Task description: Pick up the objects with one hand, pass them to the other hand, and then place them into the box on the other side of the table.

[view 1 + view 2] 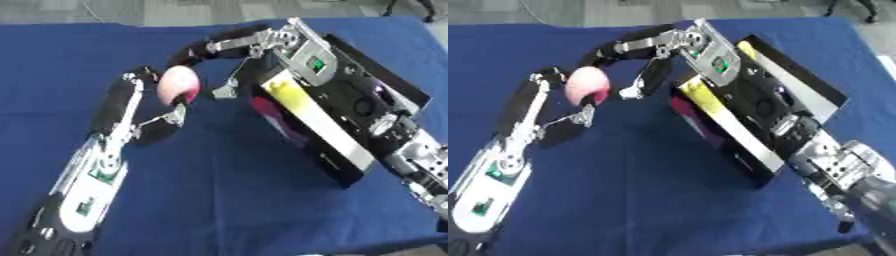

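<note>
While the pink, rounded object is held above the blue-covered table, the handover step appears to be in progress. Nearest the front edge, the left arm is seen rising from the table's left front corner, and the left hand is curled round the object, which is pinched between fingers and thumb clear of the cloth. Along the right side, the box, black with a yellow and white panel, is seen lying tilted, partly hidden by the right arm passing over it. Farther back, toward the middle of the table, the right hand is reached across to the object, its fingers spread and extended beside it; whether contact has been made cannot be told. For the next move, closure of the right hand round the object would be required before release by the left, then carriage to the box.
</note>
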